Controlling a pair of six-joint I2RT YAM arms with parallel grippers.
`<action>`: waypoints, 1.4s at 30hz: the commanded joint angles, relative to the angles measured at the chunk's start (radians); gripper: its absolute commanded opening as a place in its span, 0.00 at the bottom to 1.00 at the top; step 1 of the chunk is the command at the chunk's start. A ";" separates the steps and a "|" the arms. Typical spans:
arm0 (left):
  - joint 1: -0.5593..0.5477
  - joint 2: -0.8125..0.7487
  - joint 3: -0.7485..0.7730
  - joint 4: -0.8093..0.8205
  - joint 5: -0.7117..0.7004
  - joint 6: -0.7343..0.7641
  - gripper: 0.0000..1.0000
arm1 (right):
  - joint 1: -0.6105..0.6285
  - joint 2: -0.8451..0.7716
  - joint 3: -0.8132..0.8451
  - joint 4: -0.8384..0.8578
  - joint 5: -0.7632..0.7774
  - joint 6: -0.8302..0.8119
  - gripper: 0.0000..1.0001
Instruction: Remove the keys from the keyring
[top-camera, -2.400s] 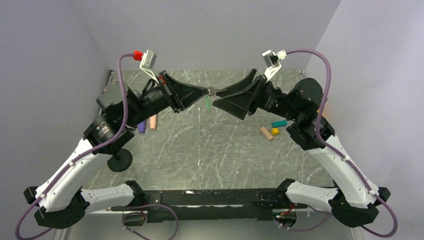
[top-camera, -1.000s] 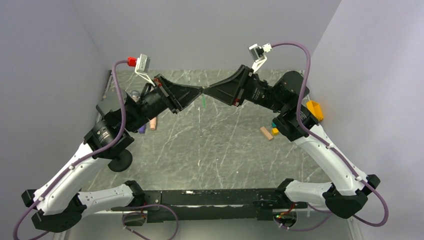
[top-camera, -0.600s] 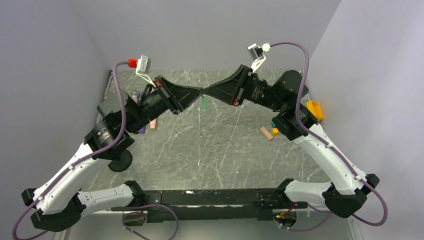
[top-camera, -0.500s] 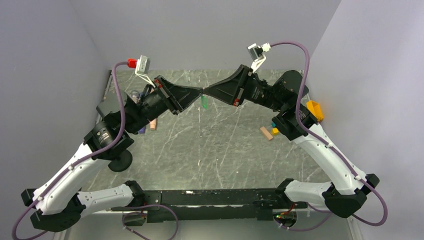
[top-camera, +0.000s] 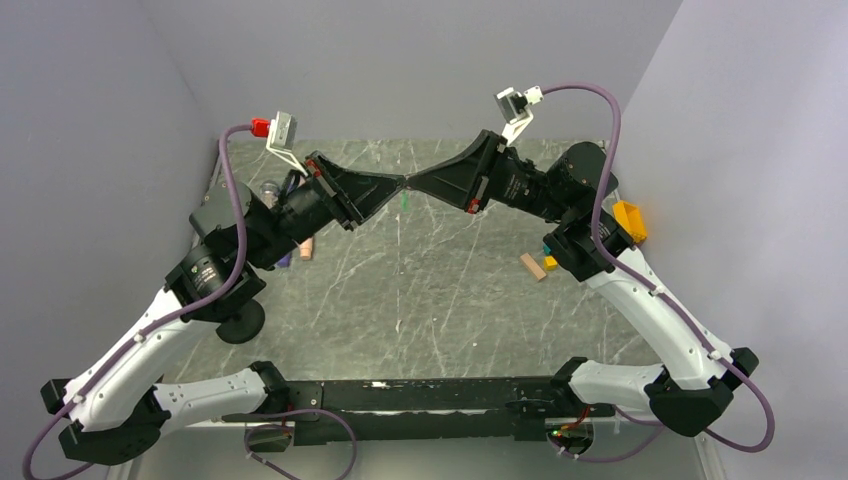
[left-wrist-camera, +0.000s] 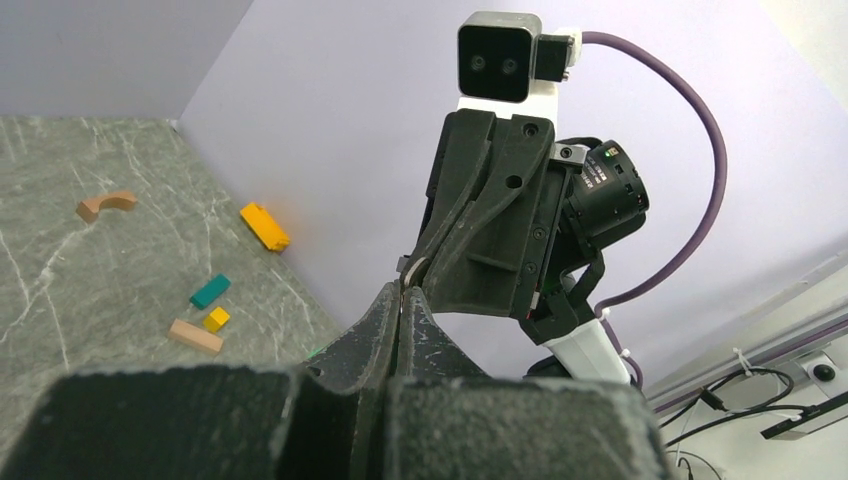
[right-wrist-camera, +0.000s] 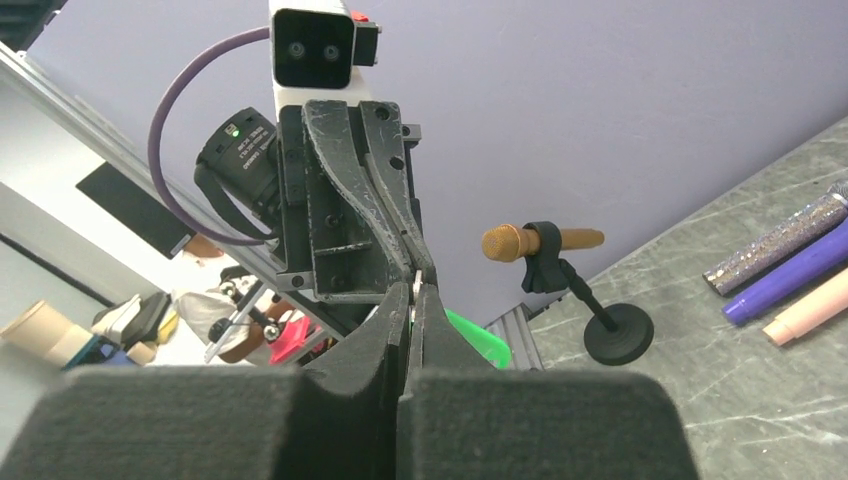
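Note:
Above the back of the table my left gripper (top-camera: 399, 184) and right gripper (top-camera: 411, 183) meet tip to tip. Both are shut on the keyring (right-wrist-camera: 416, 284), a thin silvery bit that barely shows between the tips (left-wrist-camera: 412, 271). The keys show only as one small green piece (top-camera: 404, 200) hanging just under the meeting point. In the right wrist view it sticks out to the right of my fingers (right-wrist-camera: 481, 345). Only a sliver of it (left-wrist-camera: 315, 352) shows in the left wrist view.
A gold microphone (right-wrist-camera: 540, 242) on a black stand (top-camera: 240, 322) is at the left, with more microphones lying near it. At the right lie tan (top-camera: 532, 266), yellow (top-camera: 550, 263), teal (left-wrist-camera: 211, 291) and orange (top-camera: 628, 218) blocks.
The right gripper's jaws have closed on the keyring at the left gripper's tips. The green piece has swung a little under the tips. Both arms have barely moved.

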 joint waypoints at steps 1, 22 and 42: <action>0.002 -0.008 0.024 0.023 -0.051 0.006 0.00 | 0.007 -0.033 -0.007 0.061 -0.039 0.017 0.00; 0.015 -0.016 0.160 -0.143 0.044 0.212 0.66 | 0.005 -0.037 0.007 0.021 -0.058 -0.004 0.00; 0.178 0.183 0.498 -0.487 0.568 0.366 0.41 | 0.006 0.026 0.106 -0.046 -0.236 -0.039 0.00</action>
